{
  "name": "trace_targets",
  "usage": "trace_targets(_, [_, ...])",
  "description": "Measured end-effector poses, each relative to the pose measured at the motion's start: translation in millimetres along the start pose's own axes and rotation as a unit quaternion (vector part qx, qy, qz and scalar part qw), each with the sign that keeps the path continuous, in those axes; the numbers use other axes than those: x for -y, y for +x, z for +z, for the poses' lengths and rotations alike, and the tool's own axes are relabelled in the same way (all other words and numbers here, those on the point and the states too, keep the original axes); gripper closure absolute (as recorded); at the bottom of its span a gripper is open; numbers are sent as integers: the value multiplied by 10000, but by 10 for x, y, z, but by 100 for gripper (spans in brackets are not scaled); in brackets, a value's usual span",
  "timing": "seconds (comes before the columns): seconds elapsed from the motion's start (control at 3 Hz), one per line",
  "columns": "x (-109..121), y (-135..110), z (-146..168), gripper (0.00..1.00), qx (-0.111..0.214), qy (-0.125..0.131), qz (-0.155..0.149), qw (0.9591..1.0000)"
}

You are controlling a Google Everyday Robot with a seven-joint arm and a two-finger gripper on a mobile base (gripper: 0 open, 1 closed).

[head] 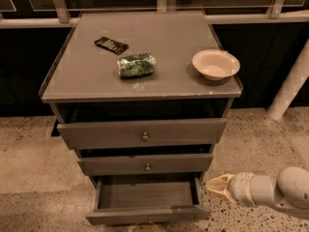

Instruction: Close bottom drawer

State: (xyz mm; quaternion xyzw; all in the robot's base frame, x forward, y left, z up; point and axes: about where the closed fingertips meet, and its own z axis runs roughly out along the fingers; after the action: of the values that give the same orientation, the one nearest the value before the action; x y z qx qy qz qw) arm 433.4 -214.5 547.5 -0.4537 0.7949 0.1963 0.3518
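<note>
Now, the bottom drawer [147,215] stands pulled out, with the gripper [216,187] low at its right side.

And here is the detail: that lowest drawer juts well forward of the middle drawer [145,164] and top drawer [142,133] above it, and all we see inside is its bare grey floor, with its small knob [149,220] right at the bottom edge of the view. On the cabinet top [169,37] a pale bowl [231,62] sits near the right edge, showing only its own pale inside, with a crushed green can [136,65] on its side in the middle and a dark flat packet [111,45] behind it to the left. The gripper's tan tip points left at the drawer's right front corner, just beside it and apart from it. Nothing shows in its grasp; open or closed, I cannot tell. The pale arm [270,190] reaches in from the right above the speckled floor [251,144].
</note>
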Motion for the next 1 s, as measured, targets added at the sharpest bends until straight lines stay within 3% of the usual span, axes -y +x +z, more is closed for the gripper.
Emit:
trace_targets(0.33, [1, 403, 583, 100, 396, -129, 371, 9984])
trace_targets(0.67, [-198, 615, 865, 100, 496, -390, 646, 9959])
trace_targets(1.0, [-199, 617, 866, 100, 496, -391, 648, 9959])
